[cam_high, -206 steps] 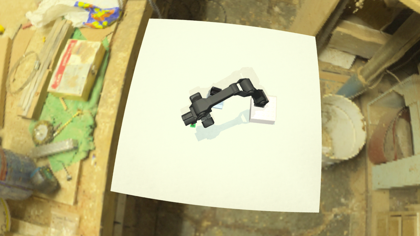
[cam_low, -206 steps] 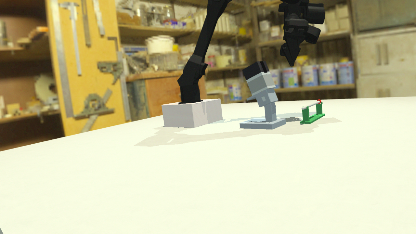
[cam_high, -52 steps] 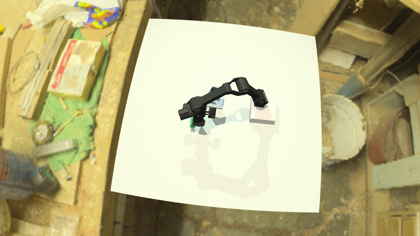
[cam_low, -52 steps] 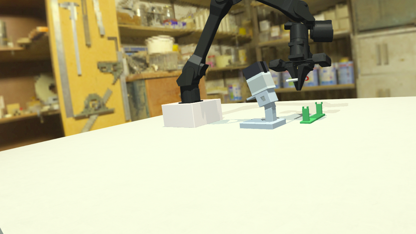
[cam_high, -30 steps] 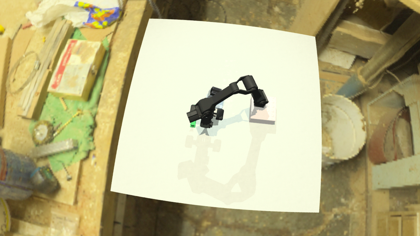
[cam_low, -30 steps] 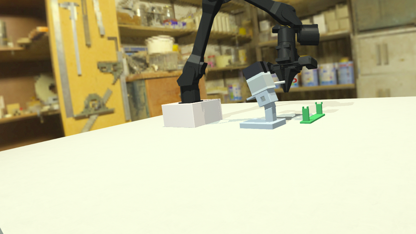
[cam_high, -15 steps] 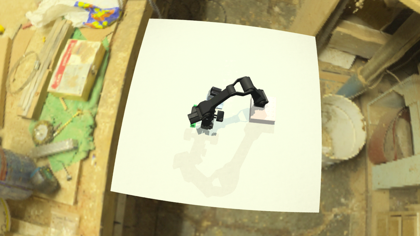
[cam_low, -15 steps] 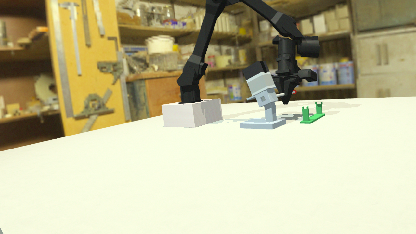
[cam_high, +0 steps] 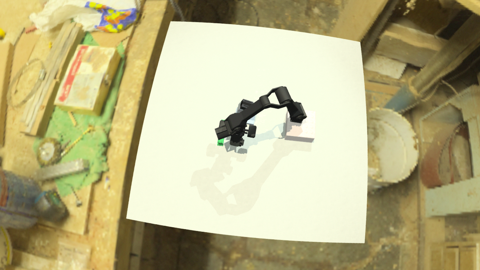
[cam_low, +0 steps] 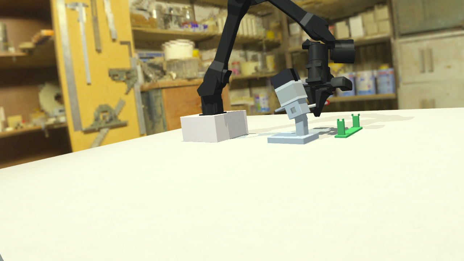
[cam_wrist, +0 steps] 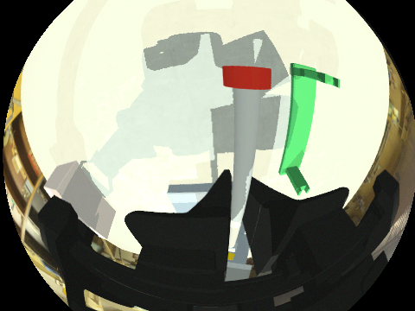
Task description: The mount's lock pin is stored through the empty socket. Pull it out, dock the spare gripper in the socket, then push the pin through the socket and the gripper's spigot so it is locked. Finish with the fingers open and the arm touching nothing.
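Note:
My gripper [cam_low: 317,113] [cam_wrist: 231,174] points down, shut on the lock pin [cam_low: 311,105] [cam_wrist: 245,130], a grey rod with a red head. In the exterior view the pin is nearly level, head on the side away from the mount. Its other end reaches the right side of the pale blue socket [cam_low: 300,105]; whether it is inside the hole I cannot tell. The spare gripper [cam_high: 246,103] [cam_low: 291,92], light grey with a black top, sits tilted in the socket. The mount's base [cam_low: 282,140] [cam_wrist: 190,200] stands on the table. The fingertips are hidden in the top view.
A green two-post rack [cam_high: 220,142] [cam_low: 348,131] [cam_wrist: 303,117] stands empty on the table beside the mount. The pale block [cam_high: 300,135] [cam_low: 198,128] [cam_wrist: 88,207] under the arm's base stands on the mount's other side.

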`<state>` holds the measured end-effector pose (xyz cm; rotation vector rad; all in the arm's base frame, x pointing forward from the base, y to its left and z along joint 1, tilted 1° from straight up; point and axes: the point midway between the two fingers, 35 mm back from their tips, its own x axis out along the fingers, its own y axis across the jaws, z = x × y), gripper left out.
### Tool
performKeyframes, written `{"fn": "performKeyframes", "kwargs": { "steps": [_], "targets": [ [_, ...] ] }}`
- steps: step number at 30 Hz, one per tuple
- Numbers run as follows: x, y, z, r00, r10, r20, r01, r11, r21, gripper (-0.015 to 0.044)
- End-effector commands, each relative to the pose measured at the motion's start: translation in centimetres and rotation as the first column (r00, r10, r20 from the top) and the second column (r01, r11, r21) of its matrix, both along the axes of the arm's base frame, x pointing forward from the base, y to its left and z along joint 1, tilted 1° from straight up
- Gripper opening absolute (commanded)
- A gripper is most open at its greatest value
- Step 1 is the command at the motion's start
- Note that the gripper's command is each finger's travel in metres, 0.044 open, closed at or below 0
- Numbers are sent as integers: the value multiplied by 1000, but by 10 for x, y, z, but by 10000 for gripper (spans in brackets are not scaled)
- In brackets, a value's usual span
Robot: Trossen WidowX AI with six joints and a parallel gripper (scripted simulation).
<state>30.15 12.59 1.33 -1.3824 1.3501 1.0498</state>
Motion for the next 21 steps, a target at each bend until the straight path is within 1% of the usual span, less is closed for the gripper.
{"fn": "performKeyframes", "kwargs": {
  "steps": [1, 21],
  "targets": [
    [0, -4, 0, 1000, 1, -1, -1, 1000, -1, 0],
    [2, -14, 0, 1000, 1, 0, -1, 1000, -1, 0]
  ]
}}
